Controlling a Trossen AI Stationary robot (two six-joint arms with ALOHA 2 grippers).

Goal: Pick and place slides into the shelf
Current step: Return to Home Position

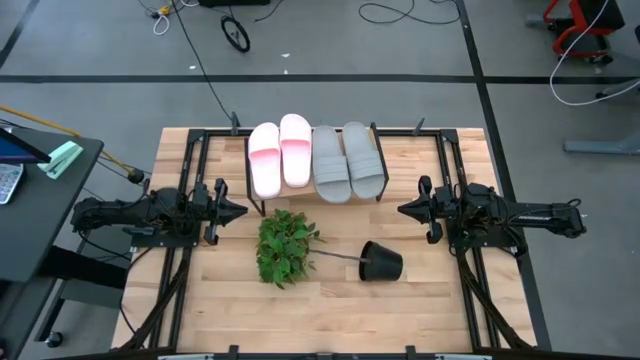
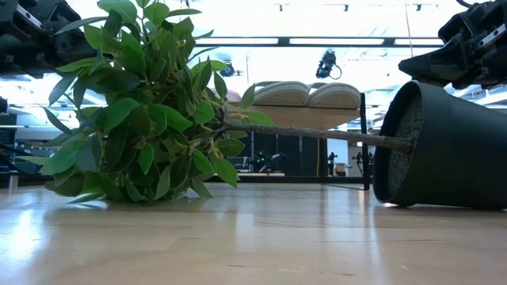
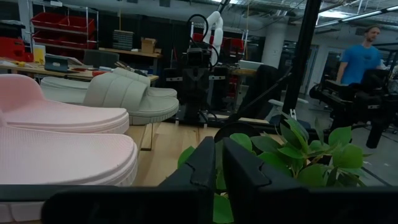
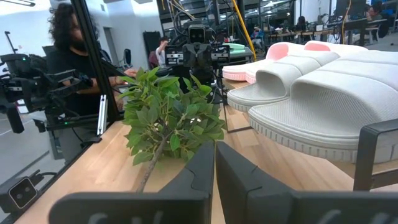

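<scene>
Altogether four foam slides lie side by side across the shelf (image 2: pixel 317 117), a pale wooden board on thin black legs: two pink slides (image 1: pixel 265 160) (image 1: pixel 296 150) on the left and two grey slides (image 1: pixel 331 163) (image 1: pixel 363 158) on the right, all broad-strapped and rounded. In front of them, one leafy plant (image 1: pixel 285 245) lies tipped over in its round black pot (image 1: pixel 381 262) on the slatted wooden table (image 1: pixel 420 320). The left gripper (image 1: pixel 240 211) and right gripper (image 1: pixel 402 210) hover at either side of the table, each narrowed to a slit and holding nothing.
</scene>
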